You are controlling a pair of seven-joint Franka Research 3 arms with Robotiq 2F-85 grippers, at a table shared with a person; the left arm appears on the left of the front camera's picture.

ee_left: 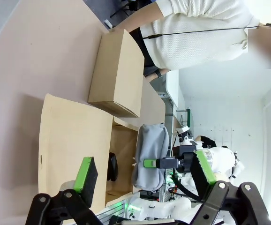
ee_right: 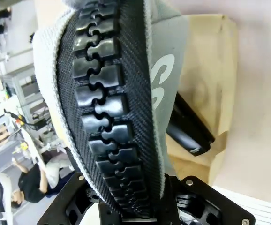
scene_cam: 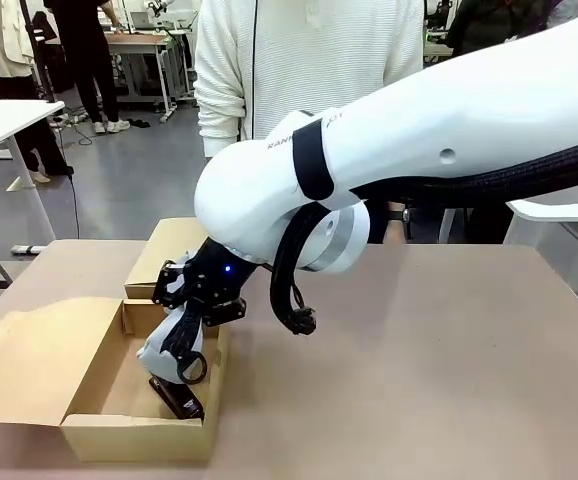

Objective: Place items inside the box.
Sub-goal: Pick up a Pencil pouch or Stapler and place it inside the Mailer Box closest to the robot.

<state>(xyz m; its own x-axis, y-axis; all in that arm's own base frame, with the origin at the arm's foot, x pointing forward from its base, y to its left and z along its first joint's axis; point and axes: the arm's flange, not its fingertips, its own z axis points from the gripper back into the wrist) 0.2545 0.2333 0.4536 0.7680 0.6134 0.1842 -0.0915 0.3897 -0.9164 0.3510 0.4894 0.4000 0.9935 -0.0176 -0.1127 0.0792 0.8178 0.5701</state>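
One stapler (scene_cam: 176,398) lies in the box (scene_cam: 129,437) while the right gripper (scene_cam: 185,340), clamped on the grey pouch (scene_cam: 159,352), holds it over that stapler; left gripper (ee_left: 145,171) gapes empty.

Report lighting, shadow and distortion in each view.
Front view: even lighting, sharp, box interior shaded. Left wrist view: rolled sideways, wide-angle bowing, white wall at right nearly washed out. Right wrist view: grey zip pouch looms close, its zip bowed; black stapler beneath is sharp.
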